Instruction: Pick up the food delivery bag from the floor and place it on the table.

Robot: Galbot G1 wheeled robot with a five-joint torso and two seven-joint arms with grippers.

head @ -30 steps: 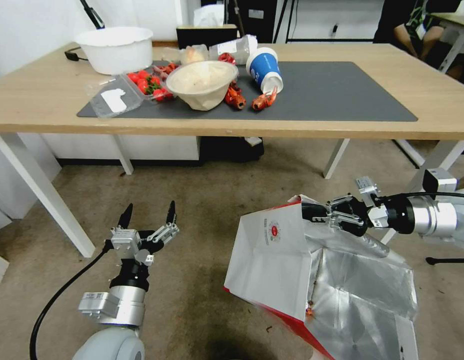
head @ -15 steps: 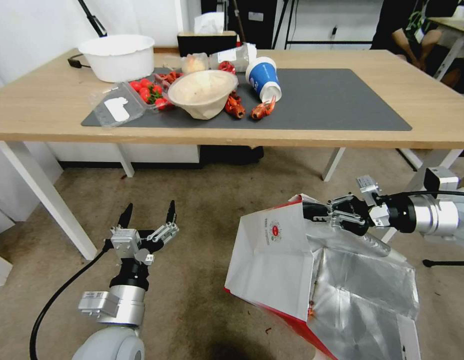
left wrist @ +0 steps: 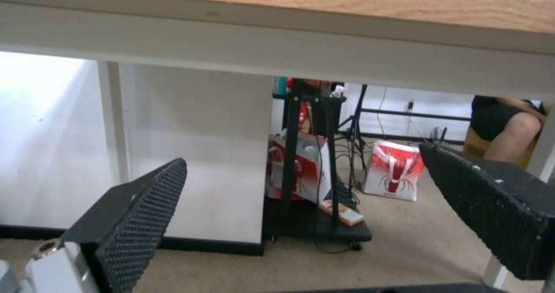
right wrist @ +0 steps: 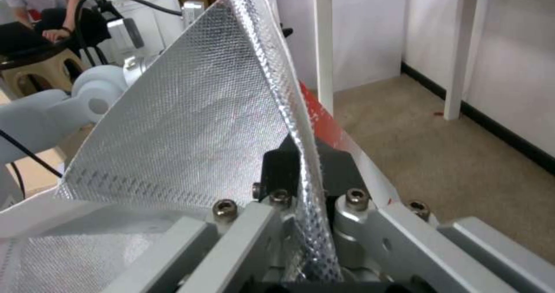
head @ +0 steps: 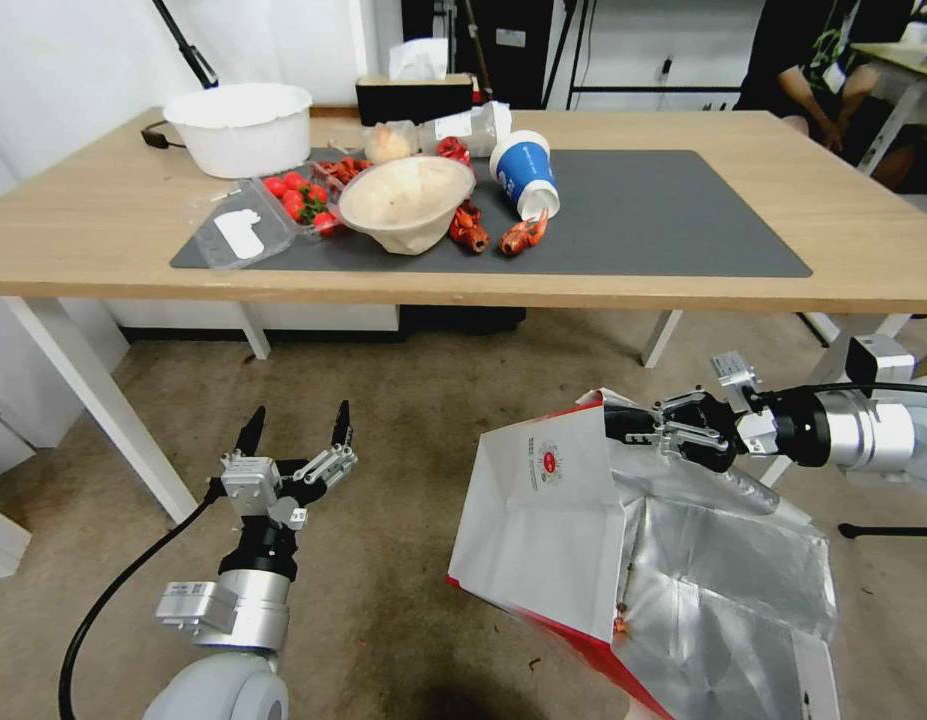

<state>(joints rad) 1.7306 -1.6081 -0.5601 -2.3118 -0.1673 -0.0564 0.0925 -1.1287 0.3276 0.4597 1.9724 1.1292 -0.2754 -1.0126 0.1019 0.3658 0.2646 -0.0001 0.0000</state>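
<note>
Gripping food delivery bag [head: 543, 520] rim: right gripper [head: 623, 425] | left gripper [head: 295, 430] spread, idle

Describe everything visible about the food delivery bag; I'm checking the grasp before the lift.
The food delivery bag is white paper with red sides, a small round red logo and crinkled silver foil lining. It gapes open, tilted, in front of the table. Its lower part runs out of the head view, so contact with the floor is unclear. The right end effector is shut on its upper rim; the right wrist view shows foil pinched between the fingers.
</note>
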